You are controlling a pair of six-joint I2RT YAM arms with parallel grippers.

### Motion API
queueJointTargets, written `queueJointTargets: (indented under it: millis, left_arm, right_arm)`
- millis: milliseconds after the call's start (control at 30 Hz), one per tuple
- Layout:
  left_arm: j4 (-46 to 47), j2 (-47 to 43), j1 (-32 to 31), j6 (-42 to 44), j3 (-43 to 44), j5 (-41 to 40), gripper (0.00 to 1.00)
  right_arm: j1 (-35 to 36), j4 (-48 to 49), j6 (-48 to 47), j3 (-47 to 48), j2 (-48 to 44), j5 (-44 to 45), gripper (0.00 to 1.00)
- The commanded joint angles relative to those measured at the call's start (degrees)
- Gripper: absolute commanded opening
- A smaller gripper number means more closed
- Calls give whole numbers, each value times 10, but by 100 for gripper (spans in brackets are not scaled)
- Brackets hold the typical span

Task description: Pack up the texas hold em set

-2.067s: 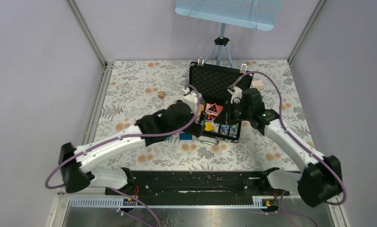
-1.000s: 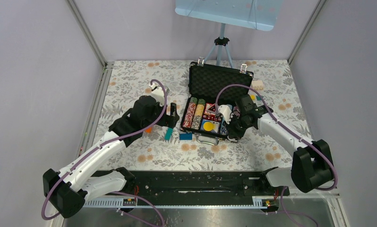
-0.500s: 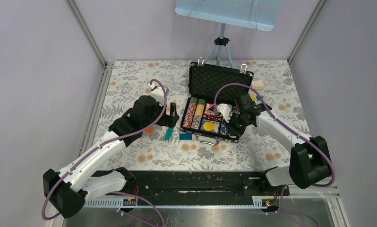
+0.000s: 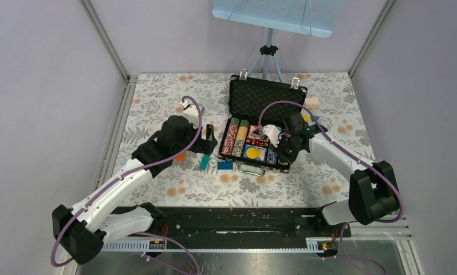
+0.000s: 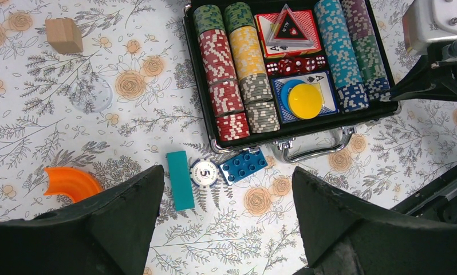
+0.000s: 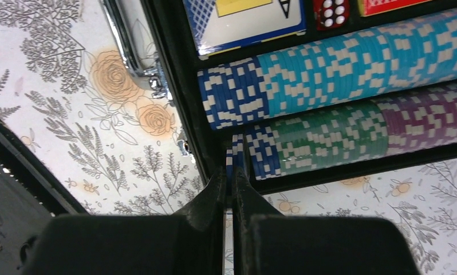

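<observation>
Risked a lid unable to shut on the case, open at mid-table, through a blue chip wedged crooked: pinched edge-on in the right gripper at the tight near end of the outermost row. Risked leaving a stray chip on the table beside the case, under the spread left gripper. Held in the case: rows of chips, card decks, a yellow disc, red dice.

A white poker chip, on the bench at nine o'clock from the blue brick, reads "5". The playing card under the yellow disc shows "A". The lettering on the triangle is illegible.
</observation>
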Motion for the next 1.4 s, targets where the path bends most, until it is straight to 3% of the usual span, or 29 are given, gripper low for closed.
queueJointTargets:
  millis: [0,400,767,967,1367]
  left_arm:
    - [15,0,4,5,-4,11,81]
    - [16,7,6,4,-3,16,81]
    - [17,15,7,2,-4,30,81]
    - [17,18,8,3,-3,34,81]
    - [15,16,8,3,-4,29,81]
  right_arm:
    - [-3,35,-11,8,-11,37,0]
    - [-2,77,-32,-20,-22,39,0]
    - [12,235,-57,-153,-108,68,2]
    - [14,252,-95,-180,-129,62,5]
    - [13,234,-87,-166,-161,30,37]
